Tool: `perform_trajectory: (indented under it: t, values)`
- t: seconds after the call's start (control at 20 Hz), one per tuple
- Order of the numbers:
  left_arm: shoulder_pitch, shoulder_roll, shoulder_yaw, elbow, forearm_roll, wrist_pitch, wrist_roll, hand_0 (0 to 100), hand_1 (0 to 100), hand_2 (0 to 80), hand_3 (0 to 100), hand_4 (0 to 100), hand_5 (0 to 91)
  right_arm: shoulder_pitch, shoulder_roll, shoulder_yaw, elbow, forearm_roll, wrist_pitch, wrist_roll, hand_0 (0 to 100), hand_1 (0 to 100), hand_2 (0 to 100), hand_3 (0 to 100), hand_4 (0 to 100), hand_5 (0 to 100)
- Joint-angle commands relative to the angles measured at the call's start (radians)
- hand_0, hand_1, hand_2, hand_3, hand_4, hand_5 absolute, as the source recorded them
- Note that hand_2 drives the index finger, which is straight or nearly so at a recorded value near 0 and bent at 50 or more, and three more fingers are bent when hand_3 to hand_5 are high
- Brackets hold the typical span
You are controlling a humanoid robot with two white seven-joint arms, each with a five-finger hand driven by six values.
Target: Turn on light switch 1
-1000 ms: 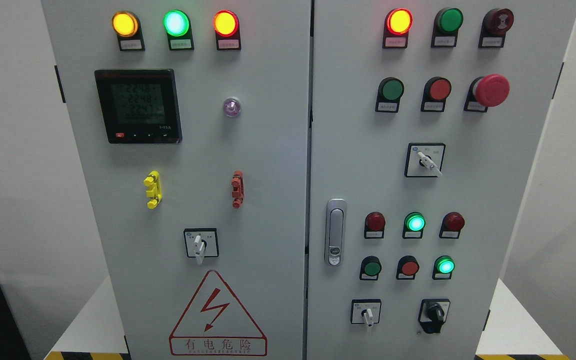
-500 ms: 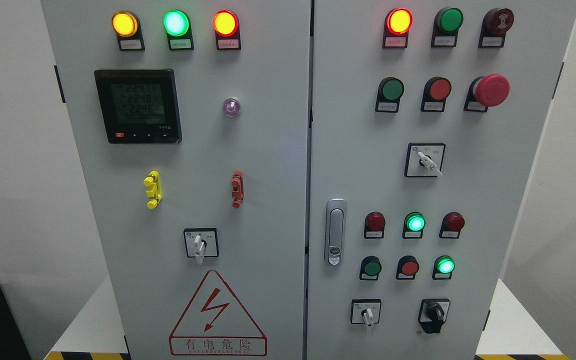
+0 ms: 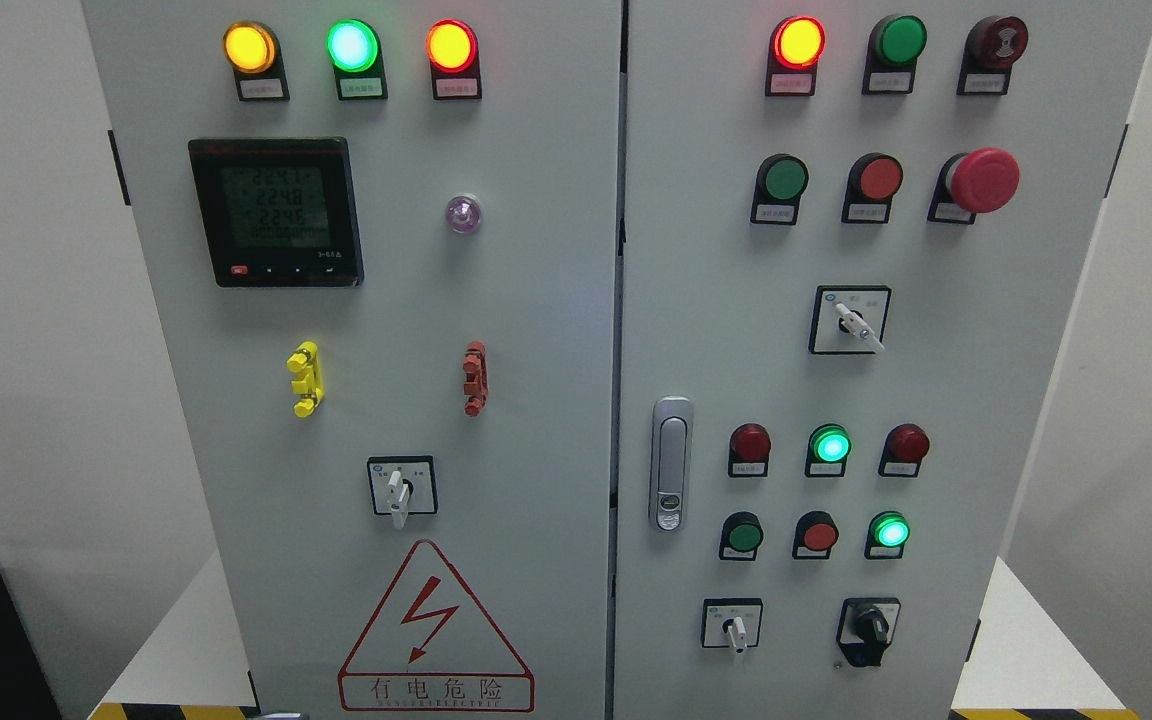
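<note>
Nothing moved on cabinet (image 3: 536,300), only the tip of a hand showing, switches untouched

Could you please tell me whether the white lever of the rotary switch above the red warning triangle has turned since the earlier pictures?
No. The white lever points straight down in its black square frame, as before.

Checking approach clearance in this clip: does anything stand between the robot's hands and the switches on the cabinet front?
Only a sliver of a hand is in view, so no approach path can be traced. Nothing else visible stands in front of the cabinet; its selector switches are uncovered. Which one is switch 1 cannot be told.
</note>
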Motion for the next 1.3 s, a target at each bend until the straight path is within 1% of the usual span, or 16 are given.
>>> perform_trajectory:
  t: [0.0, 0.1, 0.2, 0.35, 0.5, 0.75, 0.85, 1.05, 1.25]
  values:
    - [-0.054, -0.068, -0.176, -0.095, -0.066, 0.053, 0.081, 16, 38, 42.7, 71, 82, 66.6, 0.000, -0.001, -0.001, 0.000, 0.000, 0.000, 0.001, 0, 0, 0, 0, 0, 0]
    - [-0.070, -0.071, -0.181, -0.095, -0.103, 0.096, 0.093, 15, 41, 45.4, 73, 84, 68.3, 0.000, 0.000, -0.001, 0.000, 0.000, 0.000, 0.001, 0, 0, 0, 0, 0, 0]
    - [-0.084, -0.073, -0.193, -0.095, -0.108, 0.130, 0.107, 14, 41, 46.3, 74, 85, 69.5, 0.000, 0.000, -0.001, 0.000, 0.000, 0.000, 0.001, 0, 0, 0, 0, 0, 0]
    - [-0.098, -0.076, -0.215, -0.095, -0.109, 0.200, 0.174, 13, 42, 47.5, 76, 86, 70.1, 0.000, 0.000, -0.001, 0.000, 0.000, 0.000, 0.001, 0, 0, 0, 0, 0, 0]
    - [-0.106, -0.077, -0.219, -0.094, -0.108, 0.251, 0.231, 12, 47, 49.2, 79, 88, 71.6, 0.000, 0.000, -0.001, 0.000, 0.000, 0.000, 0.001, 0, 0, 0, 0, 0, 0]
    - [-0.112, -0.080, -0.232, -0.091, -0.105, 0.269, 0.243, 11, 55, 49.4, 82, 88, 73.0, 0.000, 0.000, -0.001, 0.000, 0.000, 0.000, 0.001, 0, 0, 0, 0, 0, 0]
    - [-0.142, -0.082, -0.232, -0.087, -0.102, 0.282, 0.268, 10, 59, 49.0, 82, 88, 72.5, 0.000, 0.000, 0.001, 0.000, 0.000, 0.000, 0.001, 0, 0, 0, 0, 0, 0]
    - [-0.189, -0.088, -0.232, -0.084, -0.099, 0.335, 0.271, 10, 60, 49.5, 84, 89, 73.8, 0.000, 0.000, -0.001, 0.000, 0.000, 0.000, 0.001, 0, 0, 0, 0, 0, 0]
    - [-0.210, -0.091, -0.227, -0.081, -0.093, 0.344, 0.273, 10, 59, 50.2, 85, 89, 76.0, 0.000, 0.000, 0.001, 0.000, 0.000, 0.000, 0.001, 0, 0, 0, 0, 0, 0]
